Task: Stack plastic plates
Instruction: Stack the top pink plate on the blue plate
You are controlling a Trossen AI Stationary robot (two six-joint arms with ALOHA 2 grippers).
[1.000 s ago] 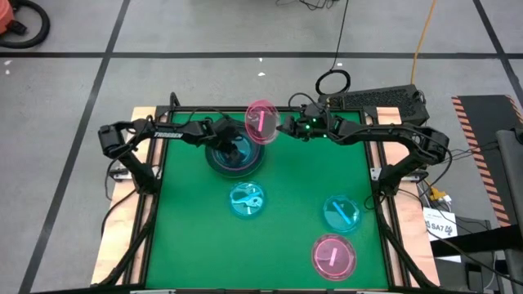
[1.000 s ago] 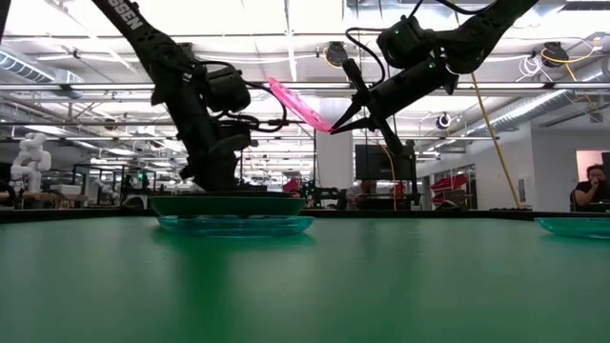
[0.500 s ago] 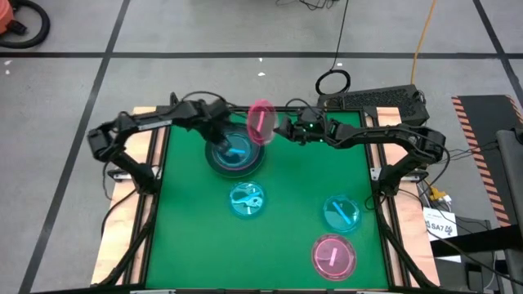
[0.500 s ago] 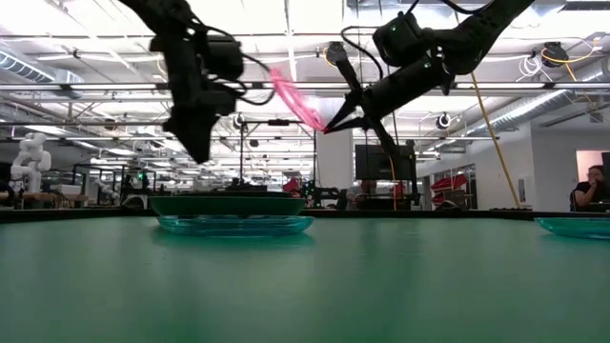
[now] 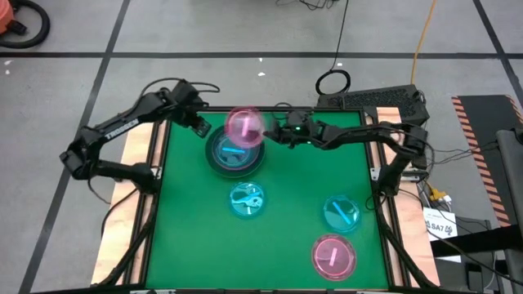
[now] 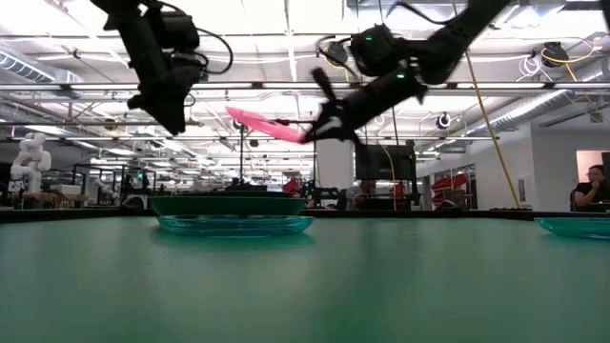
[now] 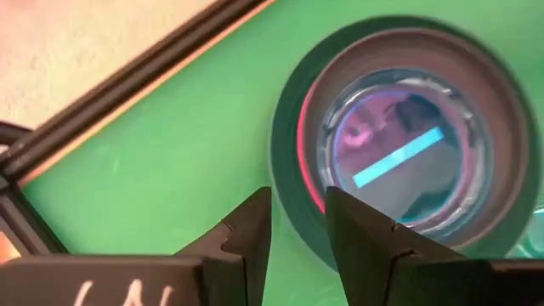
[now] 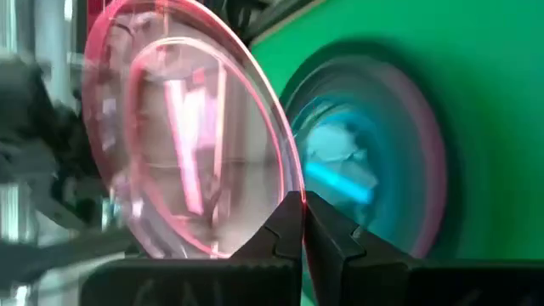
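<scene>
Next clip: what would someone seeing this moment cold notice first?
The right gripper holds a translucent pink plate by its rim in mid-air, almost level, above the stack of plates at the table's far left. The left gripper hangs empty beside that stack. Two cyan plates and another pink one lie nearer the front.

From table level, the right gripper [image 6: 307, 131] pinches the rim of a translucent pink plate [image 6: 259, 124], holding it nearly flat in the air above the stack of plates [image 6: 233, 213] on the green table [image 6: 305, 286]. The left gripper [image 6: 174, 122] hangs empty above the stack's left side. The edge of a cyan plate [image 6: 575, 226] lies far right.
</scene>
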